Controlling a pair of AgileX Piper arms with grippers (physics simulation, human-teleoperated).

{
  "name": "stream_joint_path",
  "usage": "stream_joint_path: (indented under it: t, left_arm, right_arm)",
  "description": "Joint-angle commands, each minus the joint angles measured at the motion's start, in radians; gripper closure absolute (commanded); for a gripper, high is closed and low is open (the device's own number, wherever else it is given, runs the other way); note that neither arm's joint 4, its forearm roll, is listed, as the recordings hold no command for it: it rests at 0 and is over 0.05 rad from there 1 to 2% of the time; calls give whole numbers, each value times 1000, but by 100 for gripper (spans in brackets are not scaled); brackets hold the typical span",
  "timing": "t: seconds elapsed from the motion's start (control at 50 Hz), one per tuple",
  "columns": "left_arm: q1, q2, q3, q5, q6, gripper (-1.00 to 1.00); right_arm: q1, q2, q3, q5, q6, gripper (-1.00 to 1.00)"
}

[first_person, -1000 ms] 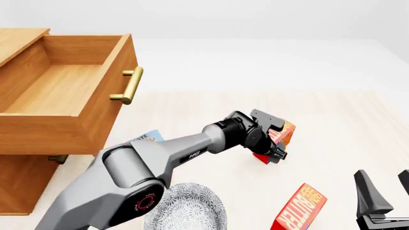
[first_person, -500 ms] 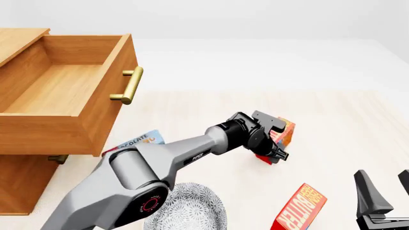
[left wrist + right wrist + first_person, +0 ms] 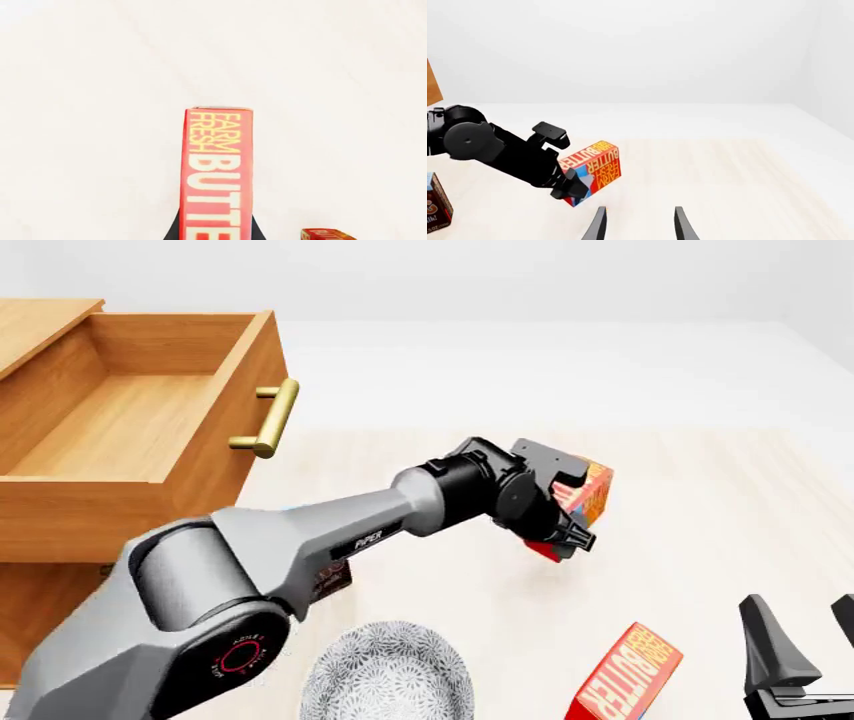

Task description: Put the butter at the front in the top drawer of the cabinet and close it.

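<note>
The left gripper (image 3: 567, 512) clamps the butter (image 3: 589, 495), lifted right of the top drawer (image 3: 147, 430). Step: transport. Next: carry it over the open drawer and release.

left claw (image 3: 558, 525): clamped, arm extended | right claw (image 3: 637, 225): fingers parted, low

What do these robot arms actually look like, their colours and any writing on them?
The left arm is a chain of rounded black tubes with small "PIPER" lettering and a red ring logo on its big lower joint. Its wrist is also black, ending in the black left gripper. The right gripper shows two dark, flat, tapering fingers. No loose cables are visible.
</note>
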Motion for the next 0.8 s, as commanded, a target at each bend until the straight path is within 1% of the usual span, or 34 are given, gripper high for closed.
stream_joint_path:
  t: [0.02, 0.04, 0.14, 0.16, 0.18, 0.22, 0.26, 0.3, 0.36, 0.4, 0.44, 0.5, 0.62, 0.8]
  left_arm:
    - [12, -168, 104, -8, 30, 100]
    - [9, -195, 127, -12, 25, 100]
    - [7, -241, 167, 1, 22, 100]
    - [-40, -272, 202, -22, -20, 100]
    - [-39, -279, 209, -17, -22, 100]
    - [7, -291, 200, 15, 26, 100]
    - [-6, -320, 223, 27, 14, 100]
    - [2, -335, 231, 35, 20, 100]
    - [44, -385, 252, 55, 52, 100]
    - [42, -406, 263, 71, 53, 100]
    - [64, -433, 269, 84, 72, 100]
    - [86, -461, 274, 112, 94, 100]
    - [105, -505, 279, 150, 114, 100]
    - [173, -579, 278, 215, 165, 100]
  right_arm:
    - [-1, -1, 1, 0, 0, -100]
    - [-1, -1, 1, 0, 0, -100]
    - [0, -1, 1, 0, 0, -100]
    - [0, -1, 1, 0, 0, -100]
    - [0, -1, 1, 0, 0, -100]
    - [0, -1, 1, 0, 0, -100]
    - [0, -1, 1, 0, 0, -100]
    - [-1, -1, 1, 0, 0, -100]
    - [0, -1, 1, 0, 0, -100]
    - [0, -1, 1, 0, 0, -100]
    - [0, -1, 1, 0, 0, -100]
    - [0, -1, 1, 0, 0, -100]
    - [-1, -1, 1, 0, 0, -100]
    - [0, -1, 1, 0, 0, -100]
